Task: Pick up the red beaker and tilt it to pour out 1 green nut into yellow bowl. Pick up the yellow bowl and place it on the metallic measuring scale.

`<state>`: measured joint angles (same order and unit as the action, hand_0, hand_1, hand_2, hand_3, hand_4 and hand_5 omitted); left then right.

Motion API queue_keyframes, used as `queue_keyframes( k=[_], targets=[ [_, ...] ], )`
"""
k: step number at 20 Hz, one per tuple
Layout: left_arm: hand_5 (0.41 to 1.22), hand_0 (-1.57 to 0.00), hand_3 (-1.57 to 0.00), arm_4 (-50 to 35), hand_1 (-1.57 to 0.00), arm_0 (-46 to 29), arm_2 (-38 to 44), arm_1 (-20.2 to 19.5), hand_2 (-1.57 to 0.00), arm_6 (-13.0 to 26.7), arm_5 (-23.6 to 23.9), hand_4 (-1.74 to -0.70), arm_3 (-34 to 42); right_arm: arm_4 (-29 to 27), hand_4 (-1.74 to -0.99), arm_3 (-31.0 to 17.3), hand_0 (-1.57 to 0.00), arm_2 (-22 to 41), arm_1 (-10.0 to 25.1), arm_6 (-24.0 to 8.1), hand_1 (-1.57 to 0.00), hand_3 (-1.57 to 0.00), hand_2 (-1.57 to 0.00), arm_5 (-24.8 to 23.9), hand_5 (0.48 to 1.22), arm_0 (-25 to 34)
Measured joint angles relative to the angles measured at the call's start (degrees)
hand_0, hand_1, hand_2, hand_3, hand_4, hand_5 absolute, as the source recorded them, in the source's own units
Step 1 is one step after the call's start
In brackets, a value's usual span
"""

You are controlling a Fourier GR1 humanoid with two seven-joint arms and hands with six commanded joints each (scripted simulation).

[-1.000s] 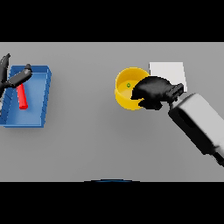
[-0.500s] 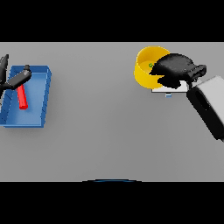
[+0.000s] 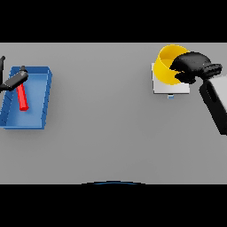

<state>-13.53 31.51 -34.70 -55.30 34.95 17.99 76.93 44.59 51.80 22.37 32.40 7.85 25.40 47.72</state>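
bowl (image 3: 167,66): yellow, tilted slightly to the right, mouth still mostly up, over the far edge of the scale; whether it rests on the plate or hangs just above cannot be told.
scale (image 3: 167,86): pale square plate lying flat on the grey worktop (image 3: 111,133), a small tab at its near edge; the landmark for the rest.
right robot hand (image 3: 191,66): over the scale's far right corner, dark fingers curled round the bowl's rim and clamped on it.
left robot hand (image 3: 13,80): far to the left of the scale, over the blue tray (image 3: 42,104); fingers cannot be told.
beaker (image 3: 22,97): red, lying in the tray, far left of the scale, just under the left robot hand.
nut: not to be seen in the bowl (the inside is half hidden by the hand).
handling, judged: the bowl looks stiff, thin-walled and light, with a smooth, probably slippery wall; a rim pinch lets it swing and tip, as the tilt suggests.
where to hold, judged: rim, fingers inside and thumb outside, as now; level it before letting go.
risk, judged: released while tilted, it could roll off the scale and spill any nut inside.
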Motion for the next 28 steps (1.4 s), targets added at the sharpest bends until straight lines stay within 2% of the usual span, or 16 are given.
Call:
queue_keyframes(
  k=[2,5,7,12,14,15,16,18,19,21,22,24,28],
  targets=[
    [0.757,0.0,0.0,-0.09,0.0,0.84,-0.61,0.31,0.0,0.0,-0.21,-0.81,-0.74,0.66,-1.724,-3.31,-1.57,-0.14,-0.81,0.01,-1.57,-1.36,-1.57,-1.57,1.221,0.71],
    [0.743,0.0,0.0,-0.63,0.0,0.6,-1.5,-0.25,0.0,-0.04,0.25,-0.8,-0.52,1.81,-1.725,-9.3,-1.57,0.09,-2.38,2.63,-1.56,-1.43,-1.57,-4.71,1.221,2.08],
    [0.733,0.0,0.0,-0.05,0.0,1.18,-1.85,0.48,0.0,-0.43,0.47,-0.8,-0.7,2.19,-1.727,-11.98,-1.57,-0.16,-3.25,2.3,-1.52,-1.48,-1.56,-6.03,1.221,2.59],
    [0.734,0.0,0.0,-1.58,0.0,1.21,-1.82,-0.52,0.0,-0.32,0.83,-0.81,0.02,2.91,-1.721,-16.83,-1.55,-0.67,-4.45,3.75,-1.42,-1.48,-1.57,-8.57,1.221,3.46],
    [0.74,0.0,0.0,-1.29,0.0,2.08,-2.75,-0.03,0.0,0.0,1.09,-0.81,-0.75,3.05,-1.728,-18.62,-1.54,-0.92,-4.93,4.76,-1.41,-1.17,-1.57,-8.33,1.221,4.62],
    [0.745,0.0,0.0,-1.65,0.0,1.88,-2.51,-0.29,0.0,-0.24,0.88,-0.81,-0.55,2.91,-1.659,-19.34,-1.54,-1.14,-4.88,4.67,-1.44,-1.02,-1.5,-7.63,1.221,4.63],
    [0.745,0.0,0.0,-1.53,0.0,1.69,-2.6,-0.43,0.0,-0.08,1.1,-0.81,-0.28,2.64,-1.596,-20.08,-1.52,-1.54,-5.05,4.01,-1.35,-0.91,-1.35,-6.8,1.134,5.03],
    [0.744,0.0,0.0,-1.68,0.0,2.39,-3.14,0.2,0.0,-0.03,1.06,-0.81,-1.01,2.04,-1.504,-20.44,-0.98,-2.08,-5.34,3.09,-0.87,-0.76,-0.95,-6.11,0.983,5.35],
    [0.745,0.0,0.0,-1.91,0.0,2.1,-3.08,0.35,0.0,-0.21,0.93,-0.81,-1.45,1.87,-1.47,-21.16,-0.78,-2.18,-5.99,3.45,-0.69,-0.71,-0.81,-6.24,0.928,5.6],
    [0.74,0.0,0.0,-2.04,0.0,2.65,-3.17,0.44,0.0,-0.04,0.87,-0.81,-1.62,2.01,-1.425,-22.13,-0.5,-2.02,-5.82,4.46,-0.44,-0.64,-0.6,-5.61,0.851,5.96],
    [0.738,0.0,0.0,-1.65,0.0,3.16,-3.43,0.55,0.0,0.0,0.38,-0.81,-2.19,2.17,-1.41,-22.6,-0.4,-2.04,-5.82,4.28,-0.35,-0.6,-0.52,-5.69,0.821,6.33],
    [0.739,0.0,0.0,-1.57,0.0,3.19,-3.23,0.61,0.0,-0.41,0.52,-0.81,-2.72,2.26,-1.385,-23.15,-0.25,-1.79,-5.48,6.09,-0.23,-0.54,-0.39,-5.59,0.78,6.13],
    [0.734,0.0,0.0,-1.57,0.0,3.59,-3.45,1.28,0.0,-0.09,0.5,-0.81,-3.03,3.27,-1.336,-25.99,-0.1,-1.06,-6.43,7.89,-0.09,-0.41,-0.21,-5.8,0.741,7.68]
  ],
)
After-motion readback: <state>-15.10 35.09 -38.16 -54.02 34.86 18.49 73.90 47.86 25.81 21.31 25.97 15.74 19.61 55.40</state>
